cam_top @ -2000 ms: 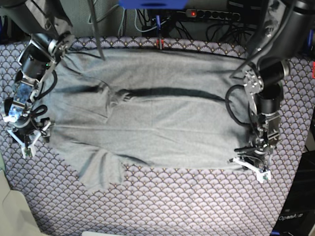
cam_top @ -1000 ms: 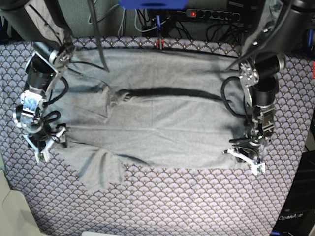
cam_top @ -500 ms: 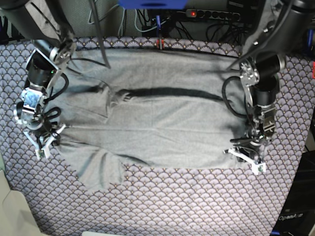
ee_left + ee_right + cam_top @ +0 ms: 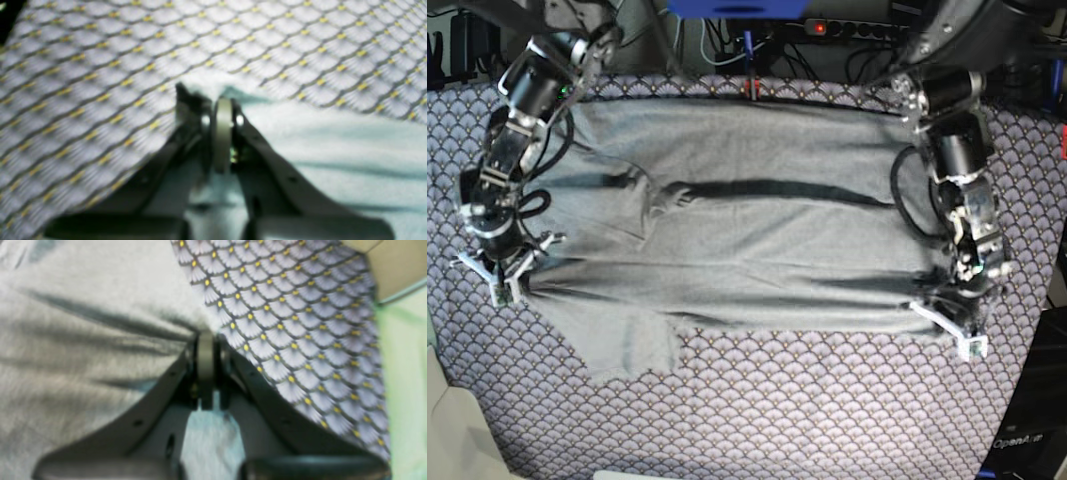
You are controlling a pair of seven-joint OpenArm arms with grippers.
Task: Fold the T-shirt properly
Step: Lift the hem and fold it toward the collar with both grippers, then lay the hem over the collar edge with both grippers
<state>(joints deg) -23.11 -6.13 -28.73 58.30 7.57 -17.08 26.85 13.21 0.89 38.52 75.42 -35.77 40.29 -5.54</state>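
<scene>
Fabric this thin and soft looks light and limp to us, so we judge the T-shirt (image 4: 747, 250), spread flat across the middle of the worktop (image 4: 827, 420), is best taken at its edges. On the left of the base view our right tool (image 4: 499, 275) is clenched on the shirt's edge near a sleeve, and on the right our left tool (image 4: 957, 325) is clenched on the lower hem corner. Patterned cloth covers the worktop, with cables behind it.
</scene>
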